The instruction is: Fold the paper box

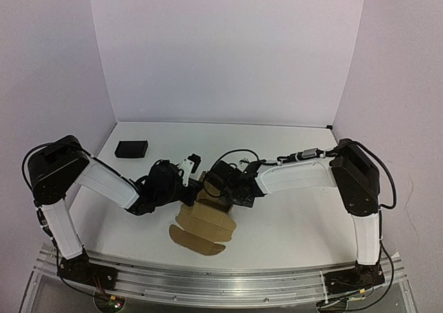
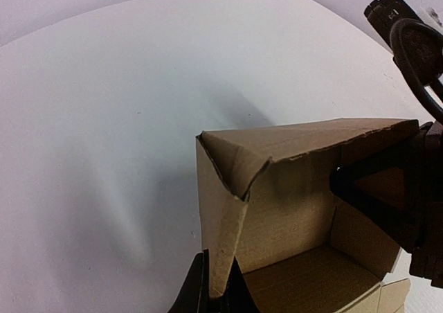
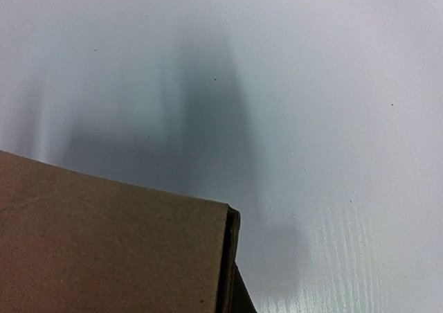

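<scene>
A robotics lab: white enclosure walls (image 1: 228, 50), aluminium mounting rail (image 1: 221, 277).

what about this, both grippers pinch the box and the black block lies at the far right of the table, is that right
No: the block lies at the far left of the table, as the top view shows. The rest stands: the left gripper and the right gripper both pinch the box.

Upright paper box (image 2: 297, 209) wall in left hand (image 2: 216, 291)

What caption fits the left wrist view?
Left claw pinches one wall of the half-folded paper box; right claw clamps the opposite.
</scene>
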Available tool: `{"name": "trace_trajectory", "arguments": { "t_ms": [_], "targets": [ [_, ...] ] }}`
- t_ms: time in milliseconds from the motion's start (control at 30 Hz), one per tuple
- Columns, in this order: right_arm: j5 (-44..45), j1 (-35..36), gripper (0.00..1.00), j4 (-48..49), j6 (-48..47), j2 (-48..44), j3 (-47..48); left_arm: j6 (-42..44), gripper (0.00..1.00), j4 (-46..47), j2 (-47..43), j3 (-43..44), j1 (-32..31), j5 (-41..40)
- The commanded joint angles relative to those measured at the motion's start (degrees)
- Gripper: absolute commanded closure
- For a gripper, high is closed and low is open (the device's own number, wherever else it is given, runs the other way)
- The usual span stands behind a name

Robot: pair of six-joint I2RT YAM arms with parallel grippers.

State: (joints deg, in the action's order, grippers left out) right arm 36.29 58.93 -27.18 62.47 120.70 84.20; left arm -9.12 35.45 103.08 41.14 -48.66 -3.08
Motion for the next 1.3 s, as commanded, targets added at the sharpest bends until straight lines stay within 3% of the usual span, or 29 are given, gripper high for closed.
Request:
{"name": "trace_trajectory", "arguments": {
  "t_ms": [0, 67, 167, 367, 433, 567, 667, 867, 933, 1000, 1100, 1267],
  "targets": [
    [-1.6, -0.6, 1.00, -5.4, -1.0, -0.2, -0.5, 6.2, 0.91, -3.7, -2.4, 1.8, 0.1, 0.4],
    [-5.2, -0.6, 1.00, -5.4, -0.4, -1.0, 0.4, 7.4, 0.79, -6.2, -1.9, 2.5, 0.1, 1.8],
    [-9.8, -0.6, 1.00, -5.7, 0.2, -1.7, 1.8, 7.2, 0.68, -12.3, -1.4, 4.8, 0.1, 2.9],
    [-16.8, -0.6, 1.00, -5.8, 4.5, -4.2, 0.9, 7.9, 0.67, -23.0, -0.3, 9.2, 0.1, 4.0],
    [-19.3, -0.6, 1.00, -5.8, 5.2, -4.5, 1.3, 8.9, 0.71, -24.4, 0.1, 10.4, 0.1, 3.6],
    [-23.1, -0.7, 1.00, -5.8, 6.6, -5.6, 0.6, 14.3, 0.96, -28.0, 1.6, 13.4, 0.1, 1.0],
    [-23.6, -0.9, 0.99, -5.7, 6.9, -6.6, -0.4, 17.2, 1.00, -31.0, 2.4, 14.8, 0.2, 1.6],
    [-25.6, -1.2, 0.74, -5.4, 2.3, -8.8, -0.6, 20.8, 1.00, -35.0, 2.9, 17.1, 0.4, 4.7],
    [-27.4, -1.2, 0.60, -5.0, -4.9, -10.5, 0.6, 23.1, 1.00, -38.0, 3.1, 17.8, 0.7, 5.9],
    [-29.1, -1.2, 0.53, -4.7, -10.3, -13.4, 0.6, 25.0, 1.00, -40.0, 3.1, 18.4, 1.3, 7.5],
    [-31.3, -1.2, 0.46, -2.4, -14.5, -19.7, -3.2, 27.2, 1.00, -43.7, 2.8, 19.3, 2.2, 10.1],
    [-38.0, -1.1, 0.43, 4.0, -25.7, -30.2, -12.4, 32.0, 1.00, -50.0, 3.1, 21.0, 2.9, 16.1]
  ]
}}
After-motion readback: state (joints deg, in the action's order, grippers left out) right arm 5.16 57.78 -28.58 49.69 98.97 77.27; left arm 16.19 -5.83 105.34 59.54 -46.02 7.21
